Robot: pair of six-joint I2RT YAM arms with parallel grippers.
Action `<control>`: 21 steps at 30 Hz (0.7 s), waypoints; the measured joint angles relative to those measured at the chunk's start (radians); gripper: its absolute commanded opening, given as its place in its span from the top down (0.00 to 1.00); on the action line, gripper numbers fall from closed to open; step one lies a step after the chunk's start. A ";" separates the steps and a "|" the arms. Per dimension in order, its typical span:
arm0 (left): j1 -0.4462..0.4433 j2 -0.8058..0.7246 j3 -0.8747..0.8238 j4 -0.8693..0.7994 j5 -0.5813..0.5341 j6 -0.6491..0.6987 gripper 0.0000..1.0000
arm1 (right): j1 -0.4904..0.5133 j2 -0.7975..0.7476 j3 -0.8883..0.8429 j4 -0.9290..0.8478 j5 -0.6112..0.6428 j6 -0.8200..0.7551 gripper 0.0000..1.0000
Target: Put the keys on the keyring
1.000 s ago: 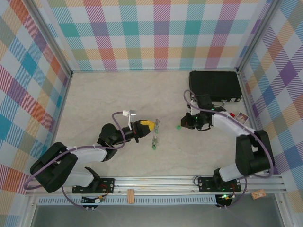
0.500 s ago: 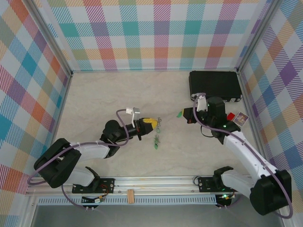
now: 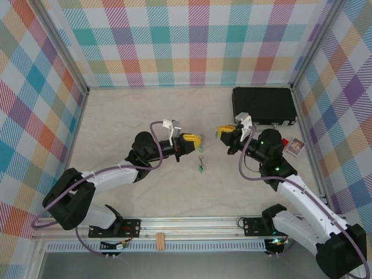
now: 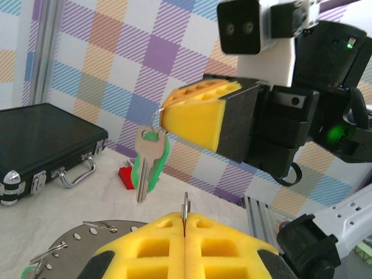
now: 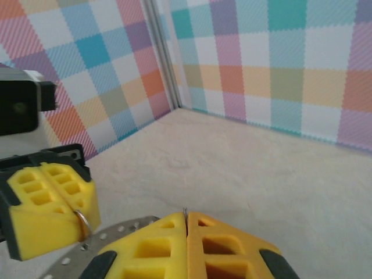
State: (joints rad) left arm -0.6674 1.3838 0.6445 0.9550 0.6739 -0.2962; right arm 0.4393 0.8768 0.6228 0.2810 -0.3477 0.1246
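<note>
Currently, above the desk (image 3: pixel 145 110) middle: your left end effector (image 3: pixel 193 140) clamps the keyring (image 4: pixel 78 234). Your right end effector (image 3: pixel 223 132) pinches a green-tagged key (image 4: pixel 146 165), hanging long-axis down, near the keyring's right side.

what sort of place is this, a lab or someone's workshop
Probably a robot test cell: a pale table walled by checked panels, two arms bolted to an aluminium rail, the left gripper shut on the keyring, the right gripper on a green-tagged key.
</note>
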 measured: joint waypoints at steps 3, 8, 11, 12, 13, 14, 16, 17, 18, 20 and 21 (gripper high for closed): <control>0.000 -0.014 0.022 -0.064 0.015 0.027 1.00 | 0.000 0.001 0.000 0.033 -0.048 -0.008 1.00; 0.000 -0.061 0.028 -0.100 0.037 0.056 1.00 | 0.001 0.010 0.010 0.036 -0.119 -0.010 1.00; 0.000 -0.077 0.030 -0.111 0.044 0.065 1.00 | 0.001 0.011 0.009 0.049 -0.151 -0.011 1.00; 0.000 -0.081 0.030 -0.113 0.043 0.068 1.00 | 0.001 0.011 0.009 0.059 -0.166 -0.014 1.00; 0.000 -0.084 0.030 -0.114 0.043 0.072 1.00 | 0.001 0.011 0.009 0.068 -0.179 -0.019 1.00; 0.000 -0.086 0.030 -0.115 0.042 0.078 1.00 | 0.001 0.011 0.009 0.073 -0.193 -0.028 1.00; 0.000 -0.096 0.029 -0.116 0.040 0.084 1.00 | 0.001 0.013 0.010 0.068 -0.222 -0.051 1.00; 0.000 -0.101 0.029 -0.116 0.040 0.085 1.00 | 0.001 0.015 0.014 0.054 -0.239 -0.064 1.00; 0.000 -0.108 0.027 -0.115 0.039 0.086 1.00 | 0.001 0.023 0.021 0.042 -0.259 -0.079 1.00; 0.000 -0.126 0.014 -0.114 0.032 0.091 1.00 | 0.005 0.042 0.033 0.031 -0.288 -0.099 1.00; 0.000 -0.135 0.007 -0.115 0.029 0.097 1.00 | 0.010 0.053 0.039 0.025 -0.300 -0.114 1.00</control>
State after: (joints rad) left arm -0.6674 1.2484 0.6514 0.8402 0.7025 -0.1997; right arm 0.4492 0.9298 0.6621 0.3061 -0.6476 0.0105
